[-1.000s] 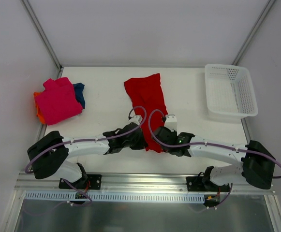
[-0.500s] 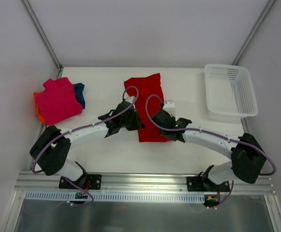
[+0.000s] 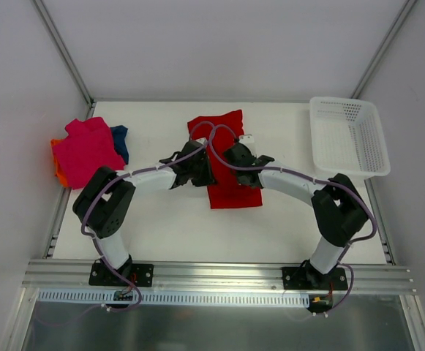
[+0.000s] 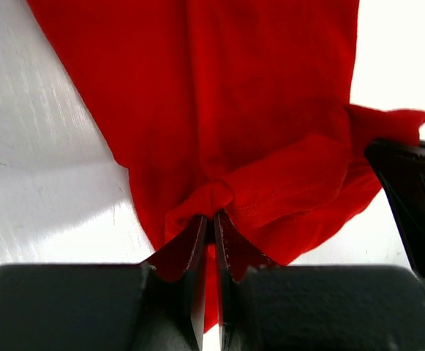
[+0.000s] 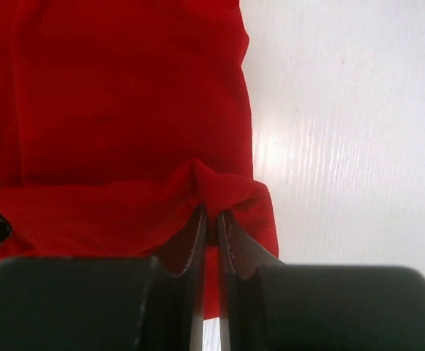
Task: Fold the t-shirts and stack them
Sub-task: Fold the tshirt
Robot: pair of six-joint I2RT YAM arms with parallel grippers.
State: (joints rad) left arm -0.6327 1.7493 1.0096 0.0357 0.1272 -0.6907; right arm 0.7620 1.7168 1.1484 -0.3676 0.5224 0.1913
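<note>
Red t-shirt [image 3: 234, 196], three piled t-shirts [image 3: 88, 153], one basket [image 3: 347, 172]

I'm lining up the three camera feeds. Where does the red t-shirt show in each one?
Top external: the red t-shirt lies at the centre of the table, partly hidden under both wrists.
Left wrist: it fills the upper middle, with a fold pinched in the left gripper.
Right wrist: it fills the left half, with its edge pinched in the right gripper.
Shared landmark: the white table bordering the shirt.

White table [image 3: 161, 223], red t-shirt [image 3: 219, 133] centre, t-shirt stack [image 3: 88, 152] left, mesh basket [image 3: 347, 139] right
</note>
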